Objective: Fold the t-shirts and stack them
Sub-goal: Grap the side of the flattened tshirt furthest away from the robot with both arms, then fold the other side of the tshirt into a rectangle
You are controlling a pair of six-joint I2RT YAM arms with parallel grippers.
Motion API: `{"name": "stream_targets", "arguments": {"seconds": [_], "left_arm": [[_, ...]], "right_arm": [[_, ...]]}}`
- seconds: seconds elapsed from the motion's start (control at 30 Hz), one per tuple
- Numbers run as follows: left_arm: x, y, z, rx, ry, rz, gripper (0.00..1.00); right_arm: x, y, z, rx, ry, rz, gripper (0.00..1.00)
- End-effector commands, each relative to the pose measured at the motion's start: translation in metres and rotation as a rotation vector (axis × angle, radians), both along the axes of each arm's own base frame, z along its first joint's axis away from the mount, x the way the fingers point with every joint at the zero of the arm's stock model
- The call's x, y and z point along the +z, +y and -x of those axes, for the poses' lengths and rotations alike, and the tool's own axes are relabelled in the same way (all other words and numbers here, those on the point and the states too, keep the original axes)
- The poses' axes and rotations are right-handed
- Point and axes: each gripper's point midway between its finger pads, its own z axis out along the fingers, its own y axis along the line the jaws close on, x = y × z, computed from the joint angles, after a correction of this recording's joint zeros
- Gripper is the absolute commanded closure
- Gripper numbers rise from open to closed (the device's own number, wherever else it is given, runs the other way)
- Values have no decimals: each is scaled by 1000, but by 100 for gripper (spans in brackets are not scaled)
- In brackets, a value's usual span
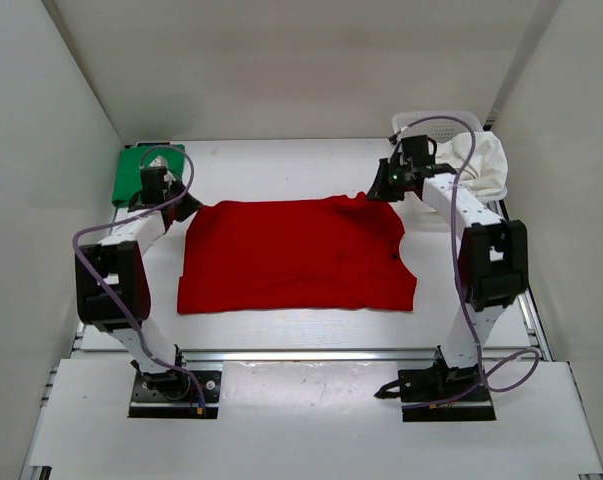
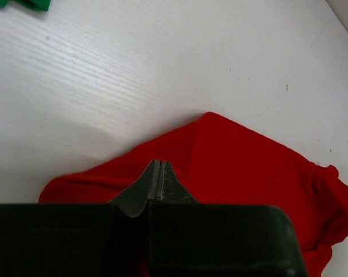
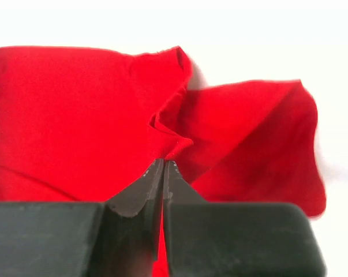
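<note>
Basket (image 1: 436,113): white, far right corner of the bench (image 1: 281,165). Contents: white t-shirt (image 1: 484,160), bunched, spilling over the near rim.

Green t-shirt (image 1: 131,170): folded flat, far left corner of the bench, outside any container.

Red t-shirt (image 1: 291,255): spread open mid-bench, between the two arms, far edge rumpled.

Left claw (image 1: 188,206): closed, pinching the red t-shirt's far left corner.

Right claw (image 1: 379,190): closed, pinching the red t-shirt's far right corner; cloth puckered and raised at the tips.
</note>
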Motion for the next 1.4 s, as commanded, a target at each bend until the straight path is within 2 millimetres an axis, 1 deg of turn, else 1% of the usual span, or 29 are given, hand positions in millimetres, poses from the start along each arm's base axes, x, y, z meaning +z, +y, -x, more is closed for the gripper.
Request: {"name": "stream_targets", "arguments": {"seconds": [0.0, 0.03, 0.13, 0.17, 0.2, 0.23, 0.27, 0.3, 0.33, 0.37, 0.4, 0.43, 0.47, 0.5, 0.57, 0.63, 0.73, 0.83, 0.87, 0.93, 1.0, 1.07, 1.13, 1.17, 1.2, 1.23, 1.27, 1.3, 1.37], "left_arm": [[37, 8, 12, 25, -96, 1, 100], [34, 8, 16, 28, -91, 3, 100], [38, 18, 25, 50, -94, 5, 100], [35, 22, 30, 63, -82, 7, 100], [39, 22, 33, 68, -93, 17, 100], [41, 28, 35, 82, -103, 19, 100], [37, 33, 39, 95, -94, 33, 100], [36, 32, 44, 86, -91, 47, 100], [35, 37, 46, 97, -88, 67, 100], [34, 38, 49, 99, -78, 67, 100], [37, 40, 51, 98, -85, 61, 100], [44, 41, 51, 106, -103, 38, 100], [40, 40, 54, 98, -84, 26, 100], [43, 40, 53, 98, -86, 15, 100], [44, 40, 55, 98, -87, 17, 100], [39, 38, 62, 96, -75, 32, 100], [31, 41, 70, 116, -62, 39, 100], [28, 43, 74, 123, -55, 50, 100], [25, 38, 76, 110, -50, 59, 100], [20, 43, 80, 133, -38, 73, 100], [17, 47, 86, 145, -34, 79, 100], [14, 48, 91, 160, -26, 77, 100], [7, 44, 97, 159, -8, 73, 93], [2, 42, 101, 171, -3, 86, 91], [3, 46, 102, 184, -12, 93, 87], [-2, 47, 107, 201, -6, 115, 80], [-7, 46, 109, 207, -1, 138, 75], [-13, 50, 114, 226, 13, 167, 74], [-8, 58, 115, 271, -4, 214, 72]], "right_arm": [[37, -7, 1, -24, -142, -94, 100], [36, -17, 10, -55, -133, -114, 100], [49, -31, 25, -81, -183, -147, 100], [49, -32, 34, -91, -175, -151, 100], [47, -37, 41, -102, -173, -147, 100], [52, -34, 43, -93, -188, -160, 100], [53, -38, 47, -107, -201, -178, 100], [50, -41, 57, -123, -193, -194, 100], [48, -40, 61, -121, -197, -205, 100], [50, -37, 67, -120, -204, -213, 100], [53, -40, 71, -130, -218, -211, 100], [53, -40, 77, -129, -220, -209, 100], [51, -39, 80, -134, -217, -206, 100], [51, -40, 86, -138, -225, -199, 100], [46, -47, 96, -172, -227, -193, 100], [36, -53, 112, -206, -215, -210, 100], [33, -53, 130, -228, -239, -193, 100], [23, -57, 147, -259, -238, -197, 100], [16, -56, 155, -263, -227, -207, 100], [6, -60, 165, -279, -217, -221, 100], [-4, -57, 173, -280, -196, -225, 100], [-23, -58, 185, -294, -161, -216, 100], [-29, -56, 188, -304, -167, -238, 99], [-39, -58, 193, -329, -145, -251, 99], [-43, -60, 194, -337, -148, -255, 97], [-52, -59, 199, -343, -124, -270, 98], [-53, -58, 201, -338, -123, -283, 97], [-59, -58, 204, -341, -104, -274, 95], [-48, -67, 199, -382, -143, -249, 89]]}}
